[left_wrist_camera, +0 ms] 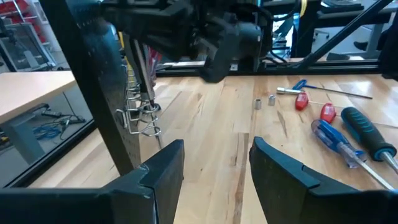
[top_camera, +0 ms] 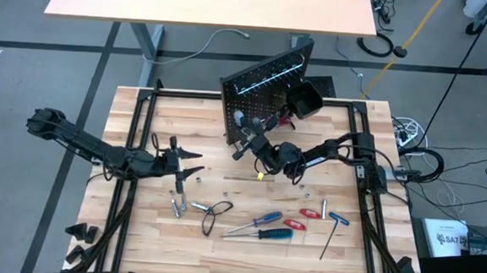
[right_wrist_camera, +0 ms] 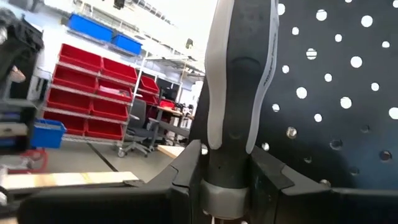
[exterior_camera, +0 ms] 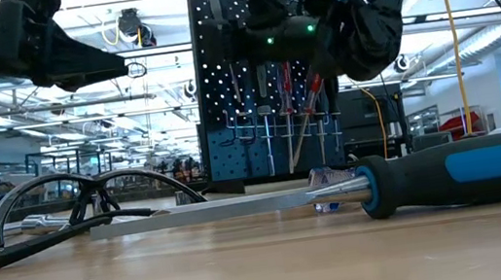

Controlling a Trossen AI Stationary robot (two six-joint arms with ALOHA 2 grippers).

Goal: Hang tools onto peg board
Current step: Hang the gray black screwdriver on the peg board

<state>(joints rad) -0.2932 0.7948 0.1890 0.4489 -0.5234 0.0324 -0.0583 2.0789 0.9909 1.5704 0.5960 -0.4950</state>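
Observation:
The peg board (top_camera: 263, 91) stands upright at the table's far middle, with screwdrivers hanging on its hooks (exterior_camera: 271, 108). My right gripper (top_camera: 247, 147) is close in front of its face (right_wrist_camera: 336, 93), shut on a tool with a black-and-grey handle (right_wrist_camera: 239, 87). My left gripper (top_camera: 193, 163) hovers open over the table to the board's left and touches nothing. Loose tools lie on the near half of the table: blue-handled screwdrivers (top_camera: 263, 227), red-handled ones (top_camera: 309, 213), a black wire loop (top_camera: 213, 215), silver bits (top_camera: 178, 206) and a hex key (top_camera: 330, 239). My right gripper pinches the black-and-grey handle at its narrow end, just above the metal collar (right_wrist_camera: 219, 190), between its two fingers (right_wrist_camera: 186, 168). The rest of the handle sticks out beyond the fingertips, lifted clear of the table and close beside the board's holes.
A small black bin (top_camera: 303, 98) hangs on the board's right side. Black frame rails (top_camera: 143, 122) run along the table's left and right sides. A blue-and-black screwdriver (exterior_camera: 462, 174) lies near the front edge. A second table (top_camera: 209, 3) stands beyond.

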